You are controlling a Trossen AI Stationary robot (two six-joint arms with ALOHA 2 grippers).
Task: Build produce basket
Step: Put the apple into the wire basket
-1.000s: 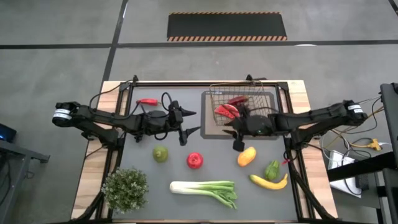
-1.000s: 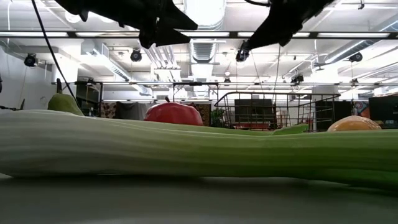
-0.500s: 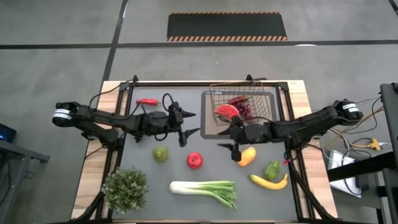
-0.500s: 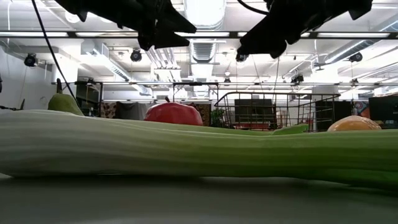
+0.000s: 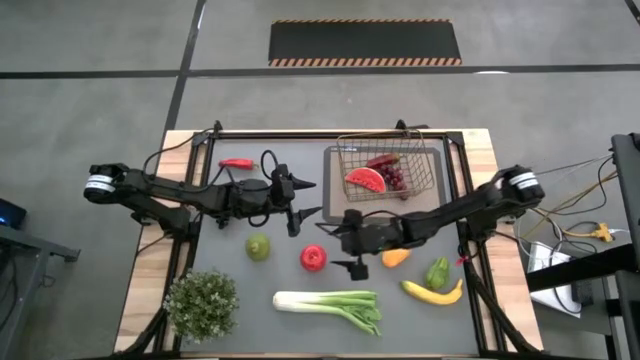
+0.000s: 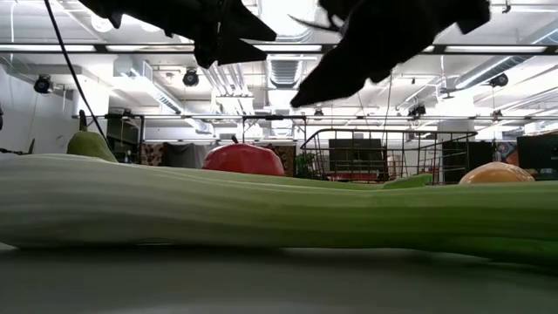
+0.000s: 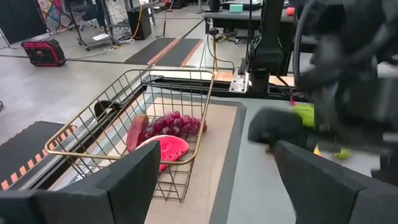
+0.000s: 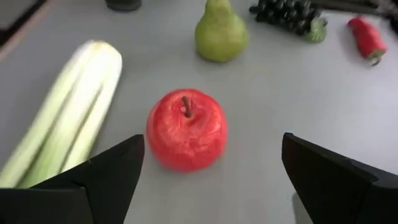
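The wire basket [image 5: 390, 178] stands far right of centre and holds a watermelon slice [image 5: 366, 181], purple grapes [image 5: 394, 180] and a red chilli [image 5: 382, 160]. A red apple [image 5: 313, 258] rests on the grey mat at mid-table. My right gripper [image 5: 333, 250] hovers open just right of it. In the right wrist view the apple [image 8: 186, 129] lies ahead of the spread fingers, untouched. My left gripper [image 5: 310, 197] waits open above the mat, left of the basket. A mango [image 5: 397, 257], green pepper [image 5: 437, 273], banana [image 5: 432, 292], leek [image 5: 330, 305] and pear [image 5: 258, 247] lie on the mat.
A bushy potted plant [image 5: 202, 303] stands at the near left corner. Another red chilli [image 5: 237, 163] lies far left, with dark grapes [image 8: 289, 15] near it. In the low view the leek [image 6: 261, 209] fills the foreground. Both arms reach inward over the table's middle.
My right gripper has moved from the basket's near side toward the table's left and near edge, past the mango to the red apple, and has opened wide on the way.
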